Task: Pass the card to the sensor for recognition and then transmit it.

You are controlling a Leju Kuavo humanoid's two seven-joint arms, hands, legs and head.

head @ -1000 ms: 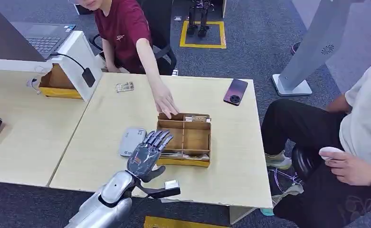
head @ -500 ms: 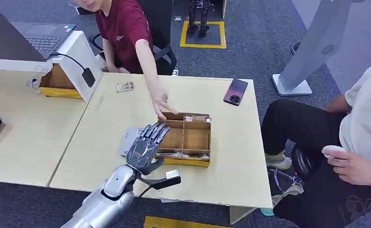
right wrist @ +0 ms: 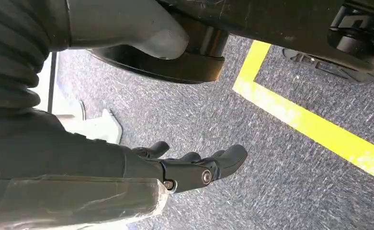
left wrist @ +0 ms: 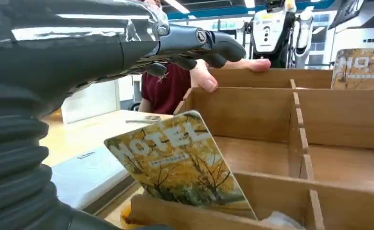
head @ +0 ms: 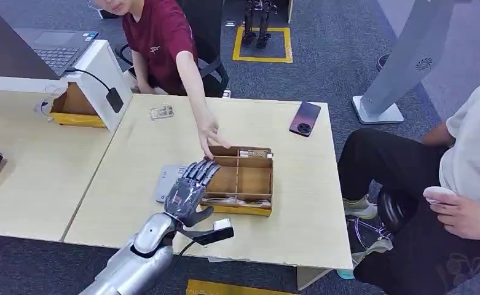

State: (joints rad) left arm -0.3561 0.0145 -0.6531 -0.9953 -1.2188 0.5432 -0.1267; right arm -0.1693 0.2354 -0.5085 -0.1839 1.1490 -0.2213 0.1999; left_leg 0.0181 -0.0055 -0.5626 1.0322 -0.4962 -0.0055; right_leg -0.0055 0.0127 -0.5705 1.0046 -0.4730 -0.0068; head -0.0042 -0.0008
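Left hand [head: 189, 192], fingers spread and empty, hovers over wooden box [head: 240, 180] near a card [left wrist: 177, 163]; right hand [right wrist: 194, 167] apparently empty.

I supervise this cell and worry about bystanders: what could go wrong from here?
The left hand hovers open at the wooden box while a person's hand rests on its far rim; they could collide. The hotel card leans tilted in the near slot, so a grasp might miss or knock it flat.
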